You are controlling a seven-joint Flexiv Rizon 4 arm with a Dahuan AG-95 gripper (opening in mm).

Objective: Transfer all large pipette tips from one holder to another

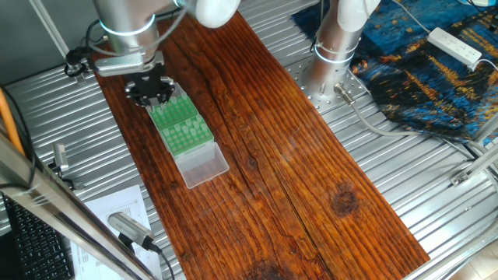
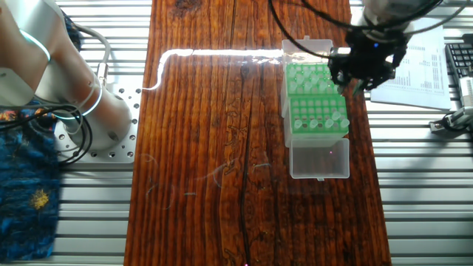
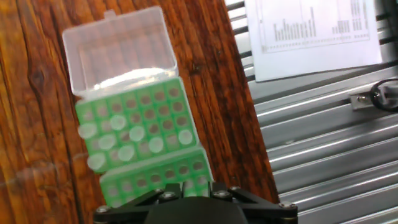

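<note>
Two green racks stand end to end on the wooden board. The farther rack [image 3: 140, 118] holds several large pipette tips [image 3: 135, 133], whitish round tops in its middle rows; in the other fixed view they show in the rack's lower half [image 2: 337, 118]. The nearer rack [image 3: 155, 179] lies right under my gripper [image 3: 196, 186] and holds some pale tips too. My gripper [image 2: 362, 74] hangs over that rack's outer edge [image 2: 307, 77], fingers a narrow gap apart. In one fixed view the gripper [image 1: 153, 92] covers the racks' [image 1: 180, 126] far end.
A clear hinged lid [image 3: 118, 50] lies open beyond the farther rack, and a second clear lid [image 2: 307, 50] sits at the other end. A printed sheet [image 3: 311, 34] lies on the ribbed metal table beside the board. The arm's base [image 1: 331, 54] stands across the board.
</note>
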